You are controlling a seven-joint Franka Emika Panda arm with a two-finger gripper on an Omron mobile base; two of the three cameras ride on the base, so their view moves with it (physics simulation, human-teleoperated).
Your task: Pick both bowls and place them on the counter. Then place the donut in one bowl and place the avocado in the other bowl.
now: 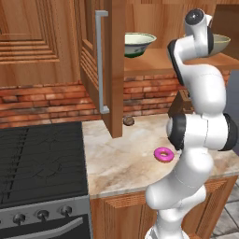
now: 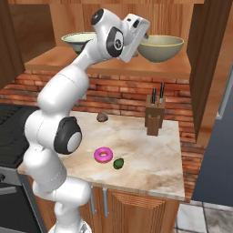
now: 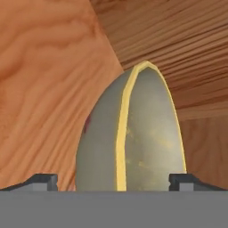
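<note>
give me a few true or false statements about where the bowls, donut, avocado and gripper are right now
1. Both bowls sit on the counter. False: the olive-tan bowl and the cream-white bowl are up on the cabinet shelf.
2. The donut lies on the counter. True.
3. The avocado is inside a bowl. False: it lies on the counter beside the donut.
4. The gripper is open, its fingertips either side of the olive-tan bowl's rim. True.
5. A knife block stands on the counter. True.
</note>
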